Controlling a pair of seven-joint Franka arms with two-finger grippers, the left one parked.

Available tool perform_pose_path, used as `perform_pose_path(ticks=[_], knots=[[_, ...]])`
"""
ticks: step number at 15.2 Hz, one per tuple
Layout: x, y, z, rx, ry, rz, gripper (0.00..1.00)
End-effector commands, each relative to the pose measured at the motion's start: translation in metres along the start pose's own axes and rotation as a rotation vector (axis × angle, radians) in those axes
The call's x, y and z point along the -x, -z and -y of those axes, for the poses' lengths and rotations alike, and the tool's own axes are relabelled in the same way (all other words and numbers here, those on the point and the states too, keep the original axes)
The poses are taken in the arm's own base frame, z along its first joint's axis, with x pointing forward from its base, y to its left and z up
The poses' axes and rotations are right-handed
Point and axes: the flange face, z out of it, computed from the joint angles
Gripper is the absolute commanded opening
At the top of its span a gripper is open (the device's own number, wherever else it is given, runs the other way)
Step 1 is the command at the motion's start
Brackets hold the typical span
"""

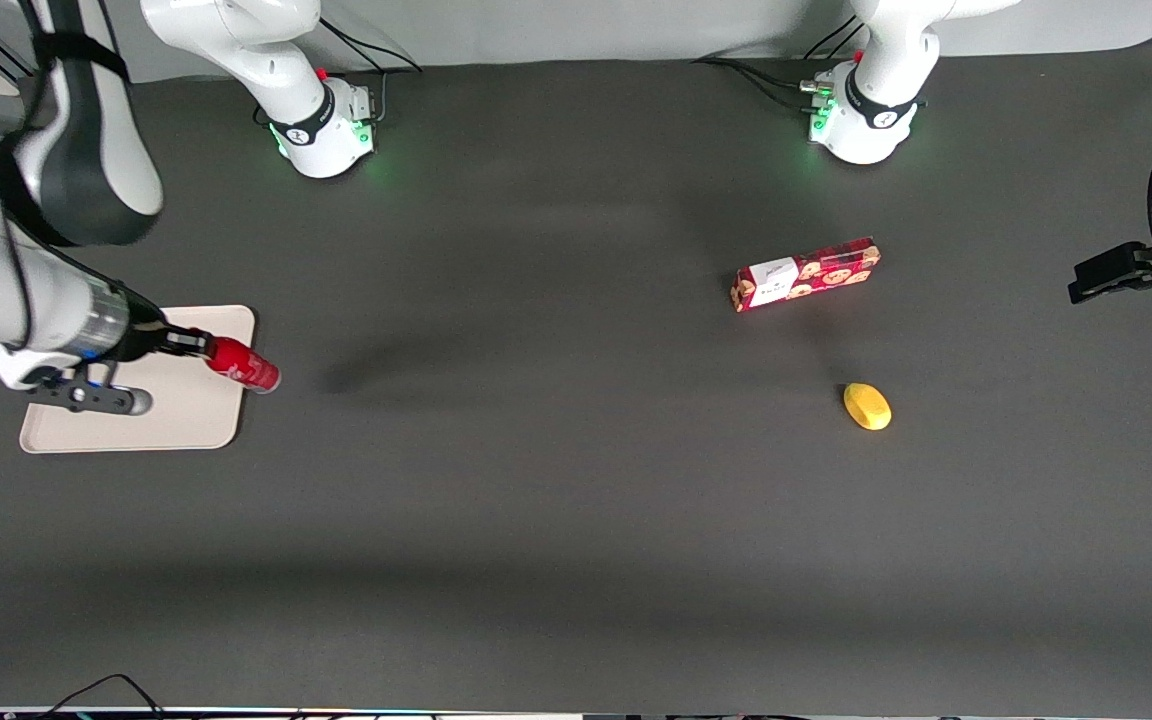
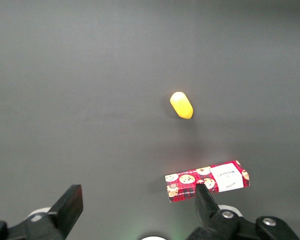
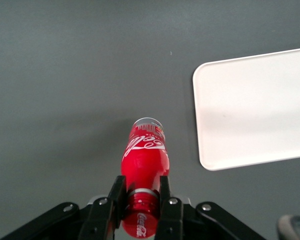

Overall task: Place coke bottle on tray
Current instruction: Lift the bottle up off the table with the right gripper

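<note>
glossy red plastic coke bottle [image 3: 144, 161]; matt beige tray [image 3: 250, 110]; matt dark table [image 1: 536, 450]

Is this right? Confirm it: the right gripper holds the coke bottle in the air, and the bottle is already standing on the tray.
Not quite. The gripper does hold the coke bottle, but the right wrist view shows the bottle lifted over the dark table, beside the tray, not standing on it.
</note>
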Motion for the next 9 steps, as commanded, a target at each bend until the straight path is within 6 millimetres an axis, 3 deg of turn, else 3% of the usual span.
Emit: perform_pose_path(ticks=[1,3,5,9], knots=[[0.021,0.085,-0.016,0.007,0.075,0.034,0.00],[0.035,0.122,-0.051,0.025,0.123,0.049,0.00],[0.051,0.141,-0.104,0.038,0.202,0.066,0.00],[0.070,0.145,-0.228,0.072,0.294,0.077,0.00]])
